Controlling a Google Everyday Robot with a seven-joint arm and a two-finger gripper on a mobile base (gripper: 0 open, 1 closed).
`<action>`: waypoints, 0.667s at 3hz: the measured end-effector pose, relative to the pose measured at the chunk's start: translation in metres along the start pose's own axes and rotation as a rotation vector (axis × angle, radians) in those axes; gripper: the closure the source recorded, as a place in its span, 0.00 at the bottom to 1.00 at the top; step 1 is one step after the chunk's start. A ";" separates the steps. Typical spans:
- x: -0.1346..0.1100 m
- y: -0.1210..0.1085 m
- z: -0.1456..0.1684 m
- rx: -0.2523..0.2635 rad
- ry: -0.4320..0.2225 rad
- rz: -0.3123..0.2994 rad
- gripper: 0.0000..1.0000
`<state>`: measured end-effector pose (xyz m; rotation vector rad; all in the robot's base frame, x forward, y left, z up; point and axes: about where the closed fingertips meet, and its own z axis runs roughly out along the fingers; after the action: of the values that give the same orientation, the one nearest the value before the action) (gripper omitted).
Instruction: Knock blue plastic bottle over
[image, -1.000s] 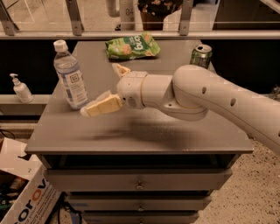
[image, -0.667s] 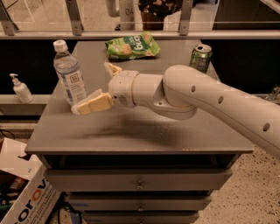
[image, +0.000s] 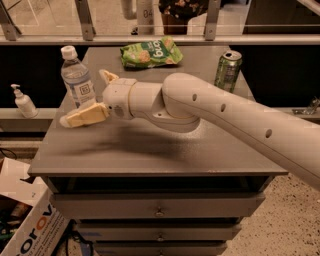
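Note:
The blue plastic bottle (image: 76, 78) stands upright at the table's far left edge, with a white cap and a pale label with a dark square logo. My gripper (image: 85, 98) is open at the end of the white arm (image: 210, 107), right at the bottle. One cream finger (image: 84, 115) reaches across in front of the bottle's base. The other finger (image: 107, 76) points up just right of the bottle. The bottle's bottom is hidden behind the near finger.
A green chip bag (image: 150, 52) lies at the table's back middle. A green drink can (image: 228, 70) stands at the back right. A white pump bottle (image: 23, 101) sits on a ledge left of the grey table (image: 150, 155). A cardboard box (image: 30, 220) lies on the floor at lower left.
My gripper has moved left across the table to the bottle, and its near finger now crosses in front of the bottle's base. The bottle still stands upright.

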<state>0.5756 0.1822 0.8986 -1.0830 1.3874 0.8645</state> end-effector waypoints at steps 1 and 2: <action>0.002 0.007 0.019 -0.022 -0.010 0.008 0.20; 0.004 0.006 0.017 -0.016 -0.007 0.007 0.42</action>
<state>0.5749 0.1992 0.8921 -1.0869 1.3812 0.8851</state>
